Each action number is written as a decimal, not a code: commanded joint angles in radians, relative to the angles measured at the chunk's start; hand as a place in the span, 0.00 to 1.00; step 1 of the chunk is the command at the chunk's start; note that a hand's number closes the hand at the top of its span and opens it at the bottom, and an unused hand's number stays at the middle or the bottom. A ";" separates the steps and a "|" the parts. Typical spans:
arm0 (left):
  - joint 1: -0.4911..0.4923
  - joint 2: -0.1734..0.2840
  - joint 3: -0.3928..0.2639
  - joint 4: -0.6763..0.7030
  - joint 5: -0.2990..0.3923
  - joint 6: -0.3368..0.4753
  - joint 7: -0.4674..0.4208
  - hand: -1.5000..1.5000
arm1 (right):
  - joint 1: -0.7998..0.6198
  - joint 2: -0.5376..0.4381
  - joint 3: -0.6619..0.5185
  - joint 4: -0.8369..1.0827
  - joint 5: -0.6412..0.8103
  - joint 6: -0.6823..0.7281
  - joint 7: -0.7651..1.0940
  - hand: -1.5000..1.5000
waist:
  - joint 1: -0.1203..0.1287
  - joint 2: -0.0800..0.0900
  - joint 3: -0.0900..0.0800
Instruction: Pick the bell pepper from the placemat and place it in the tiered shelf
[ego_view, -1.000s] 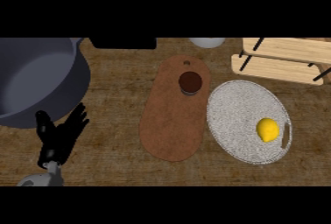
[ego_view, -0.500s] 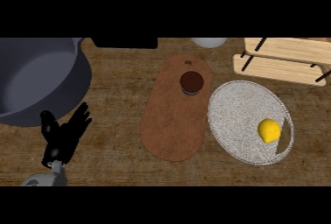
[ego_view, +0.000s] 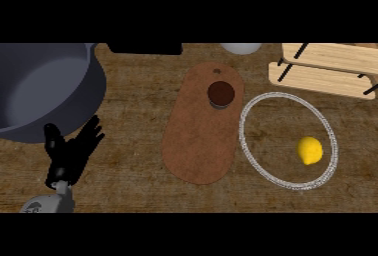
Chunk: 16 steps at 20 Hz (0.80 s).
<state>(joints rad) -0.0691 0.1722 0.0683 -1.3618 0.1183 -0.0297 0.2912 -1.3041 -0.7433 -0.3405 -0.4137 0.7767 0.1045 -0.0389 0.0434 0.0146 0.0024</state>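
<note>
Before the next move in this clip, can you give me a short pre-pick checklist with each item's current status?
1. Bell pepper on the placemat: ok, the yellow pepper lies at its right side.
2. Nothing over the pepper: ok.
3. Tiered shelf in view: ok, at the upper right, though partly cut off.
4. Right hand ready: cannot tell, it shows nowhere.
5. Left hand free: ok, open at the lower left beside the pot, holding nothing.
6. Cutting board off the pepper-to-shelf path: ok, it lies left of the placemat.
</note>
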 joint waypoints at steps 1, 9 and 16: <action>0.029 0.010 0.016 -0.015 0.024 -0.024 0.009 0.50 | -0.020 -0.004 0.000 0.047 0.003 -0.010 -0.035 1.00 | -0.007 -0.004 -0.002; 0.014 -0.025 -0.006 0.013 -0.014 0.014 -0.007 0.50 | -0.083 -0.002 -0.038 0.108 -0.014 -0.046 0.025 1.00 | -0.004 -0.002 -0.002; -0.044 0.006 0.018 0.036 -0.013 0.009 0.016 0.50 | -0.098 -0.040 -0.177 0.140 -0.147 -0.058 0.030 0.00 | -0.008 0.000 -0.001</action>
<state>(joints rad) -0.0861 0.1744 0.0837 -1.3402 0.1104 -0.0281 0.2819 -1.3776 -0.7686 -0.4553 -0.2943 0.6909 0.0336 -0.0216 0.0356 0.0120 0.0027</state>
